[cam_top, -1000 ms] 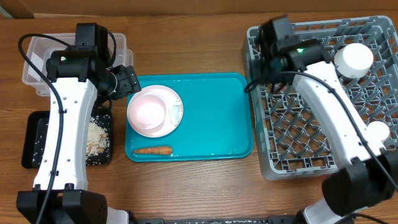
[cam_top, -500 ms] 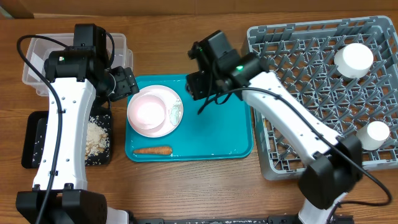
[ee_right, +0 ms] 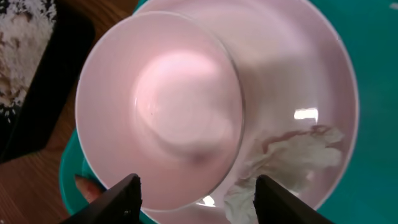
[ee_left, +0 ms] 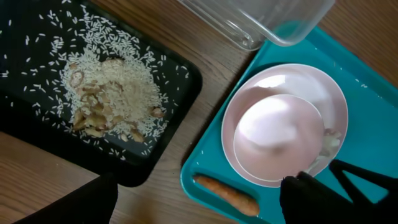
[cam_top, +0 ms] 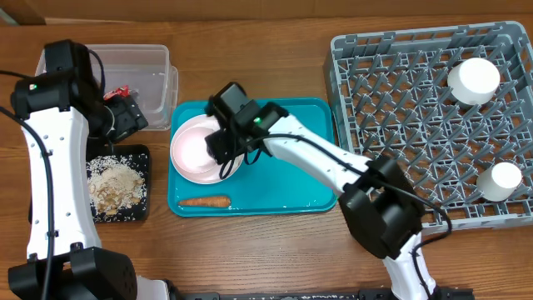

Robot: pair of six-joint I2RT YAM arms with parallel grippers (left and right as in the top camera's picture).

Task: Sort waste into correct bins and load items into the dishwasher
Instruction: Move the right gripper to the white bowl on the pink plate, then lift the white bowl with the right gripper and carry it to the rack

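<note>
A sorting job part done. At far left, the left gripper (cam_top: pixel 127 118) hangs with its fingers spread wide and empty beside the clear tub (cam_top: pixel 151 71), where the crumpled red wrapper (cam_top: pixel 122 90) already lies. Just near of it, the black tray (cam_top: pixel 141 210) holds a heap of white-beige crumbs (cam_top: pixel 112 179), so that share of the waste looks dealt with.

In the middle, the teal tray (cam_top: pixel 291 158) carries what is left. The pink bowl (cam_top: pixel 193 148) sits upright, mouth up, on the left part of the white plate (ee_right: pixel 298 68), and a small white scrap (ee_right: pixel 292 158) lies on the plate just right of the bowl. The orange carrot (cam_top: pixel 205 201) lies flat along the tray's near edge, its long axis running left to right and, as far as can be made out, tapering toward the left. The right gripper (ee_right: pixel 196 182) is poised low over the bowl's right rim, fingers parted and clamping nothing.

At right, the grey dish rack (cam_top: pixel 400 108) holds two white cups, one at its far right (cam_top: pixel 473 81) and one nearer (cam_top: pixel 504 179).

By this showing, the carrot and scrap await binning, and the bowl and plate await racking. No chopsticks are in view.
</note>
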